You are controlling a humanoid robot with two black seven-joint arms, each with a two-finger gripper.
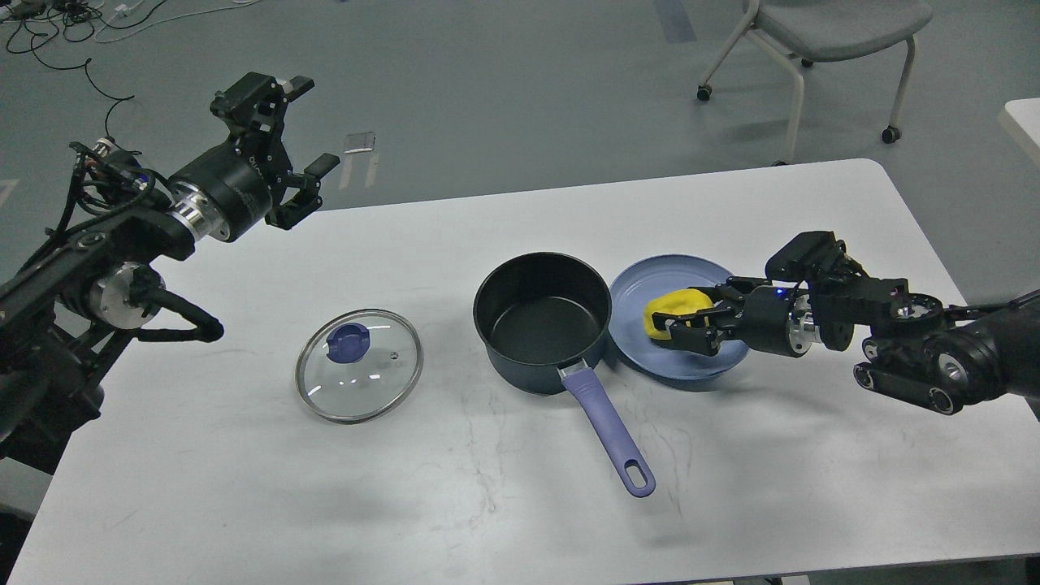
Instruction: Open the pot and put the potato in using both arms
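Note:
The dark navy pot (pixel 542 318) stands open in the middle of the white table, its black inside empty and its lavender handle (pixel 611 431) pointing toward me. Its glass lid (pixel 359 366) with a blue knob lies flat to the left of it. The yellow potato (pixel 674 313) lies on the light-blue plate (pixel 650 280) just right of the pot. My right gripper (pixel 681 319) reaches in from the right with its fingers closed around the potato. My left gripper (pixel 302 142) is open and empty, held high above the table's far left corner.
The table (pixel 455 504) has bare room in front and to the left of the lid. A grey wheeled chair (pixel 821 49) stands on the floor beyond the table's far right. Cables lie on the floor at the far left.

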